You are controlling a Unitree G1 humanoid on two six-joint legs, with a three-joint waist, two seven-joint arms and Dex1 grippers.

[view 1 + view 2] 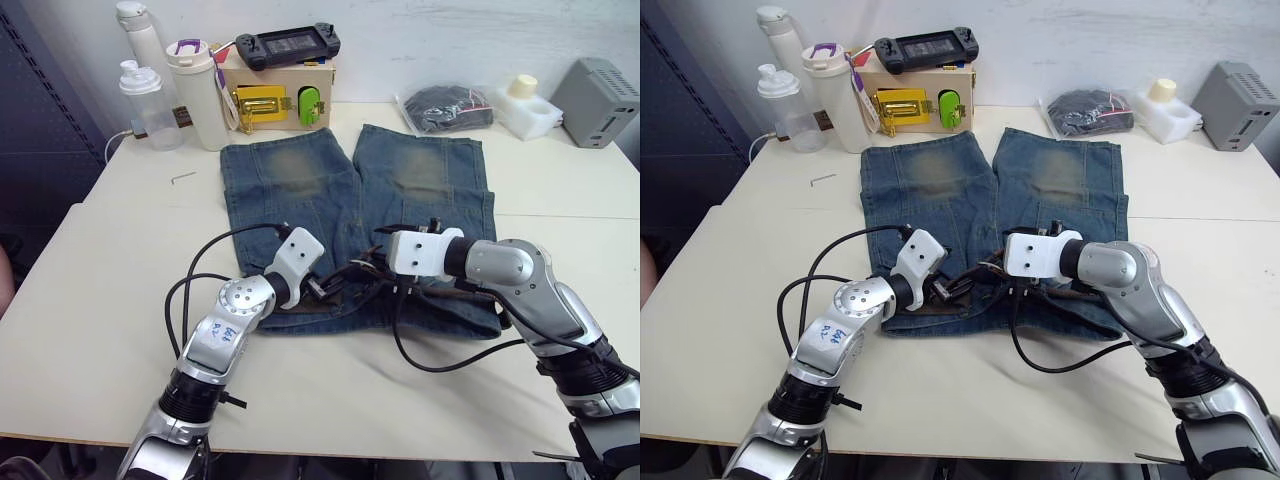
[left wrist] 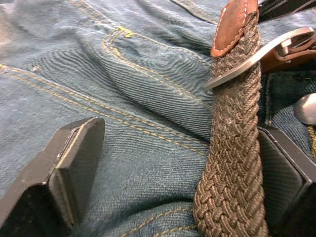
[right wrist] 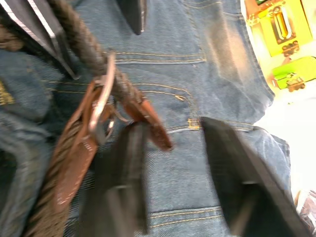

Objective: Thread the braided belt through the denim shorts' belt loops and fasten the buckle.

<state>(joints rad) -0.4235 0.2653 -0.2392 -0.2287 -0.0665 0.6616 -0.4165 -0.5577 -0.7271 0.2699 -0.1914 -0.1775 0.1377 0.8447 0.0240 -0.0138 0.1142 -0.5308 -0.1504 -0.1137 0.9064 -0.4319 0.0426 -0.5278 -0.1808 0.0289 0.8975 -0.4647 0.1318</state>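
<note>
Shorts (image 1: pixel 350 190) lie flat in the middle of the desk (image 1: pixel 120 300), legs toward the far edge, waistband toward the near edge. Belt (image 2: pixel 232 163) runs along the waistband, so the threading looks largely done; individual loops are hard to pick out, cannot confirm each one is caught.

Left gripper (image 1: pixel 322 287) sits at the waistband centre, jaws wide open. In the left wrist view the woven belt lies against the inner face of one finger (image 2: pixel 286 168), the other finger (image 2: pixel 74 168) rests apart on bare denim. Nothing pinched.

Right gripper (image 3: pixel 173 173) meets it from the other side, jaws also open, holding nothing. Right wrist view: the leather-tipped belt end (image 3: pixel 150 123) has passed through the buckle (image 3: pixel 101 101) and lies just beside one finger.

Step in hand, as I judge it: fastening. Tip is through the frame, but I cannot tell whether the prong has seated in the weave.

Next move calls for: one gripper to close on the belt tip and draw it snug, the other to steady the buckle so the prong can drop into the braid. Risk: the open weave offers no fixed hole, so the prong may skate.
</note>
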